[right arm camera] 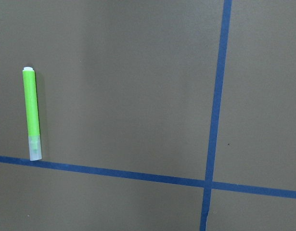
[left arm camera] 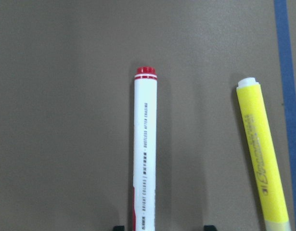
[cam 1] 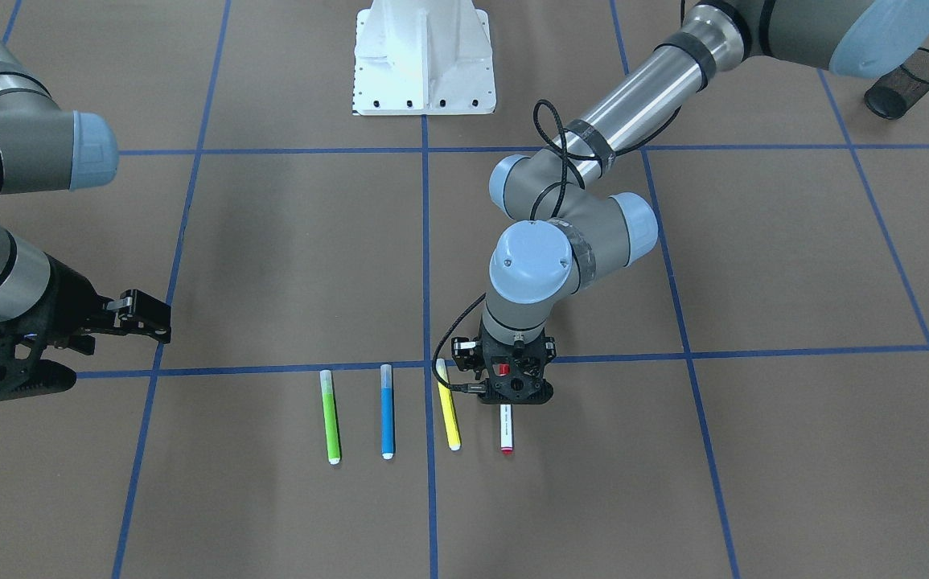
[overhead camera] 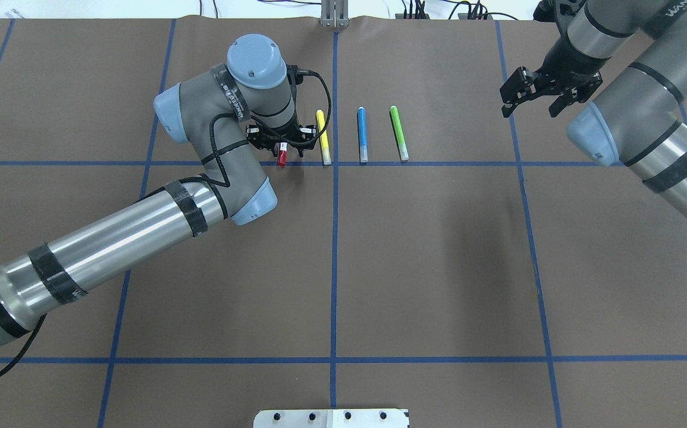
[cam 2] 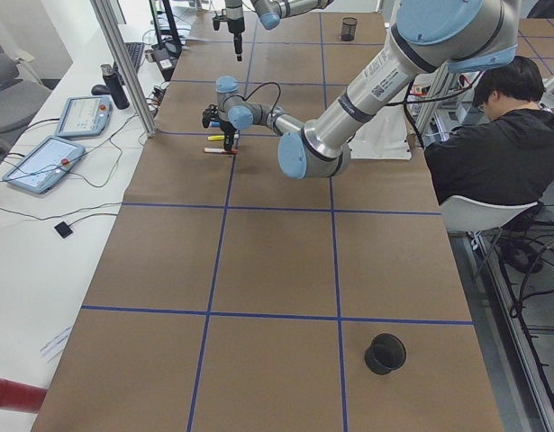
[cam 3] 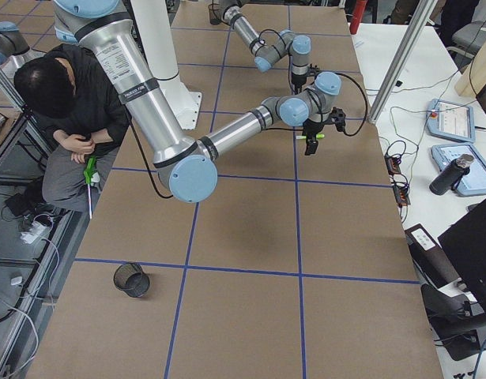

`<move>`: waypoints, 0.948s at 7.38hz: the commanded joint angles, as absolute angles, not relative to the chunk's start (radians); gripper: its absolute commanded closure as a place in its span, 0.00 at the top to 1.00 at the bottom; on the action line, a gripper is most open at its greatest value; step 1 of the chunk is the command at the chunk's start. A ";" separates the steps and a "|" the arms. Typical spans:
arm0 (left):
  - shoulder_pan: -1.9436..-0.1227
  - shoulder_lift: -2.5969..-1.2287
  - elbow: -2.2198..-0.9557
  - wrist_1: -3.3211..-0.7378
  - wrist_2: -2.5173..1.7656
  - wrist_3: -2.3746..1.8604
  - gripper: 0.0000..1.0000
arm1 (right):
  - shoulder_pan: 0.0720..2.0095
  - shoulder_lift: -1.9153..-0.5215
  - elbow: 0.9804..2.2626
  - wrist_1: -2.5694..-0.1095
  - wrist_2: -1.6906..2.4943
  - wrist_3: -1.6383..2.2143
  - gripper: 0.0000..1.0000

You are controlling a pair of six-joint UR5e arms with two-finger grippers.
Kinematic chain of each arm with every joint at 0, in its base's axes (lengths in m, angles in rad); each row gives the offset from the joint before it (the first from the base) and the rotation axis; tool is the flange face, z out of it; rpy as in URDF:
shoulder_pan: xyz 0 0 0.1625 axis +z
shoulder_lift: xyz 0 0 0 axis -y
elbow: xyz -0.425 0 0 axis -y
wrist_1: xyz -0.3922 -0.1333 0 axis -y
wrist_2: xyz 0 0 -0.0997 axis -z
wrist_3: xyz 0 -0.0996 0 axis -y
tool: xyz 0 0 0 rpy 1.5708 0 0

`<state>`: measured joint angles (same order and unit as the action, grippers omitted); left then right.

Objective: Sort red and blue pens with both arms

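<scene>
Left claw (cam 1: 512, 392) low over red pen (left arm camera: 145, 154), jaws apart astride it, no grip, right claw (overhead camera: 532, 110) wide open, empty, well apart from blue pen (cam 1: 388, 422).

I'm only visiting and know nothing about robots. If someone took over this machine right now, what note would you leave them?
Left end effector: open, low around the cap end of the red pen, not yet closed on it.
Right end effector: open, empty, off to the side past the green pen.
Blue pen: lying on the table between the yellow pen and the green pen, untouched.
Done: nothing sorted.
Left: grasp and move the red pen, then the blue.
</scene>
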<state>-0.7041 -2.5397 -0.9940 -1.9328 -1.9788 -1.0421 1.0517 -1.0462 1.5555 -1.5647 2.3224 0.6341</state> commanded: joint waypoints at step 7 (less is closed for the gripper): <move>-0.706 -2.530 -0.996 -1.931 -1.979 -1.034 0.00 | 1.052 -1.048 1.555 -1.565 2.322 0.634 1.00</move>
